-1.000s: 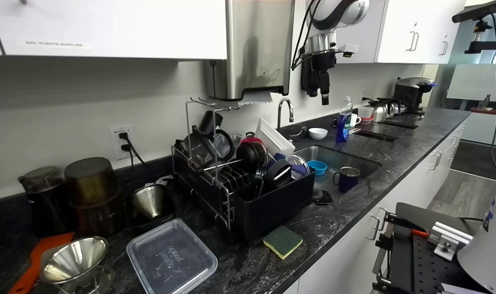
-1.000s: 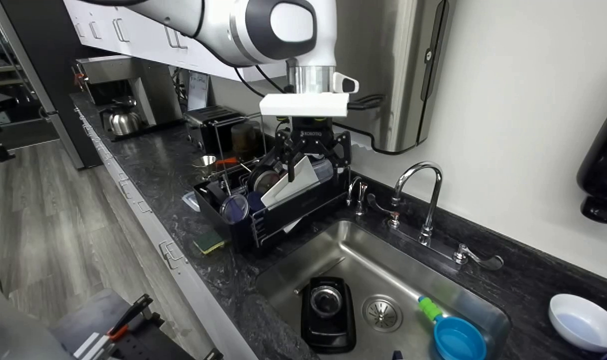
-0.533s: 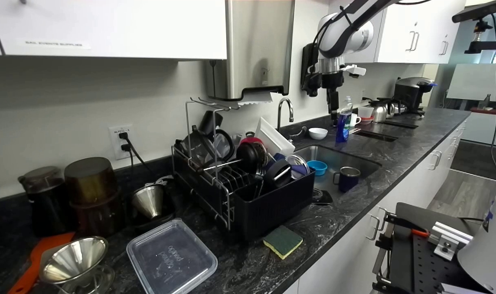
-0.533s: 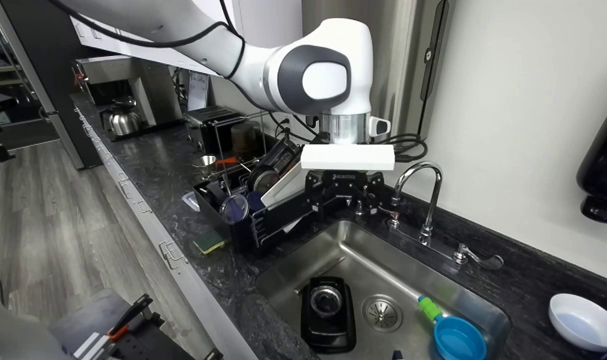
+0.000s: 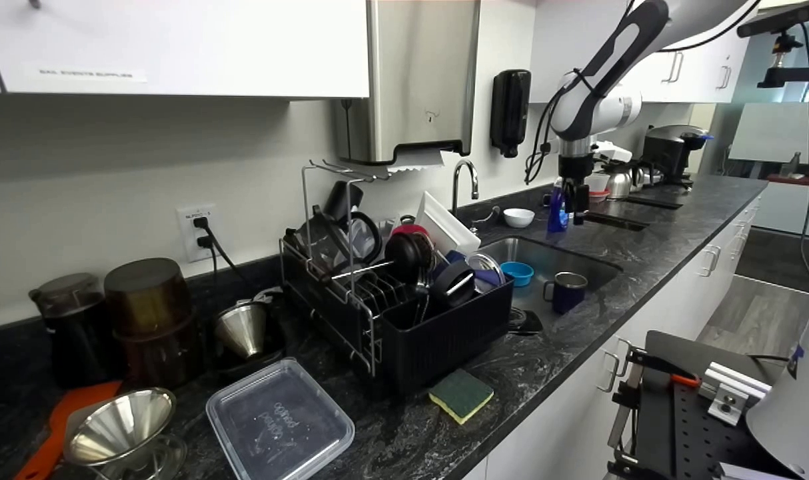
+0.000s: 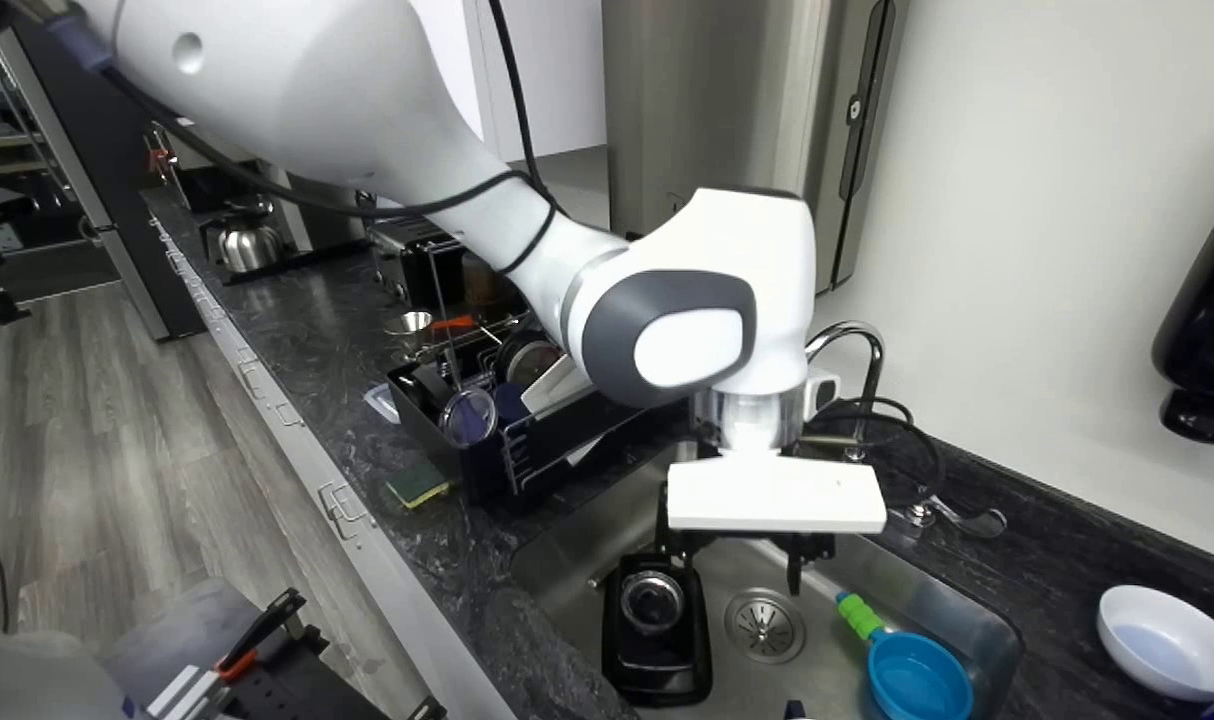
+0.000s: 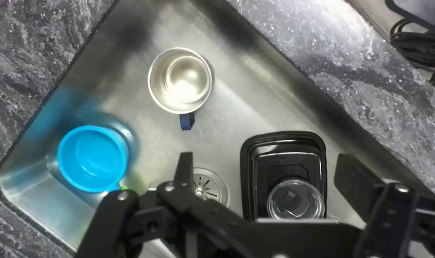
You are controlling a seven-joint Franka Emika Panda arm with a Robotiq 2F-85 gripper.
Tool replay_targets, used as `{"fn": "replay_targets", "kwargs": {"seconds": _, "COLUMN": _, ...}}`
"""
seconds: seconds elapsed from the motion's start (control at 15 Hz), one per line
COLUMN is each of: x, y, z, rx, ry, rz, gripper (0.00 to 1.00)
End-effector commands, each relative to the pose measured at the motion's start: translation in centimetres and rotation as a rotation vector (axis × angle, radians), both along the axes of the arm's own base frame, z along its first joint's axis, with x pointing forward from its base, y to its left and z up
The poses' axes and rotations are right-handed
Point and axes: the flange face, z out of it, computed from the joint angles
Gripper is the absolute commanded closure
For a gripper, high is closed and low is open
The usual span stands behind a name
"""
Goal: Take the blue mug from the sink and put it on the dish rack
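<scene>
The sink (image 7: 232, 114) fills most of my wrist view. In an exterior view, the crowded dish rack (image 6: 557, 428) stands off the sink's ten o'clock. My gripper (image 7: 266, 159) hangs over the sink, jaws spread wide, released. In the wrist view I see a black container (image 7: 271, 166) at four o'clock and, upright in the sink at eleven, the blue mug (image 7: 180, 80), handle (image 7: 187, 122) toward six.

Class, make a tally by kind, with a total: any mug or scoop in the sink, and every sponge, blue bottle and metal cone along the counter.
Blue mug: 1
Light-blue scoop: 1
Sponge: 1
Blue bottle: 1
Near metal cone and far metal cone: 2
Total: 6
</scene>
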Motion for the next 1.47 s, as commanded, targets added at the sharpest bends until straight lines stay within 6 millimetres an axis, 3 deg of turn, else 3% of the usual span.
{"fn": "replay_targets", "kwargs": {"seconds": 0.0, "x": -0.5, "y": -1.1, "z": -3.9, "rx": 0.009, "ry": -0.019, "rz": 0.043, "gripper": 0.0}}
{"fn": "replay_targets", "kwargs": {"seconds": 0.27, "x": 0.2, "y": -1.3, "z": -7.4, "rx": 0.008, "ry": -0.032, "rz": 0.075, "gripper": 0.0}}
{"fn": "replay_targets", "kwargs": {"seconds": 1.4, "x": 0.0, "y": -0.8, "z": -7.4, "rx": 0.007, "ry": -0.006, "rz": 0.052, "gripper": 0.0}}
